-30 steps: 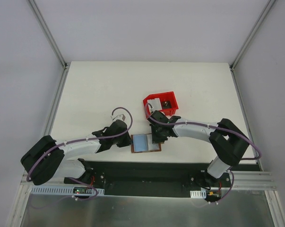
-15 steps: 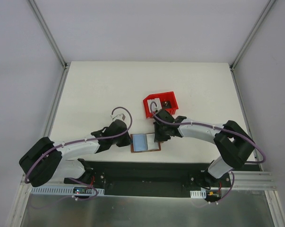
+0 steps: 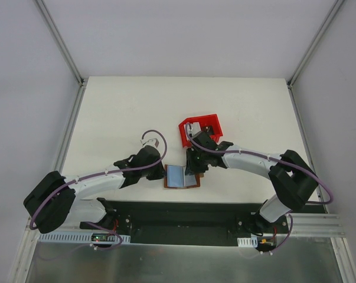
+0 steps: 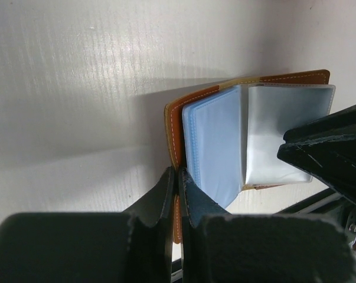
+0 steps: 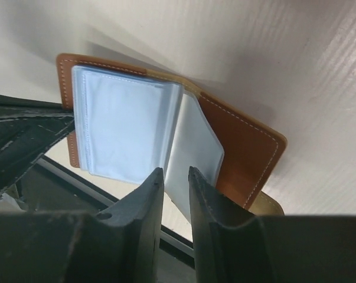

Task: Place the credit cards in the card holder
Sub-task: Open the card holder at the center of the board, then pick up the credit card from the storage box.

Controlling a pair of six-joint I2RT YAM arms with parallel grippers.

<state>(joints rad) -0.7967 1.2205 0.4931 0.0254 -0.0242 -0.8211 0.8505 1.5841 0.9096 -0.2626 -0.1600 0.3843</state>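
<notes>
R pincer (image 5: 175, 171) has shifted left over card holder (image 3: 181, 177), jaws now slightly apart; L pincer (image 4: 176, 174) stays clamped on its cover. Sleeves (image 5: 124, 124) fan open, prob. ready for loading.

Far worktop (image 3: 166, 106): open room from the back and the left.
Red bin (image 3: 212, 121): just behind the right gripper (image 3: 192, 171); blocks the far-right approach.
Card holder (image 3: 179, 177), left edge: taken by the left gripper (image 3: 165, 173), pinched on the cover.
Between grippers: narrow gap over the sleeves.
Near side: black base plate (image 3: 183, 215) close by.
</notes>
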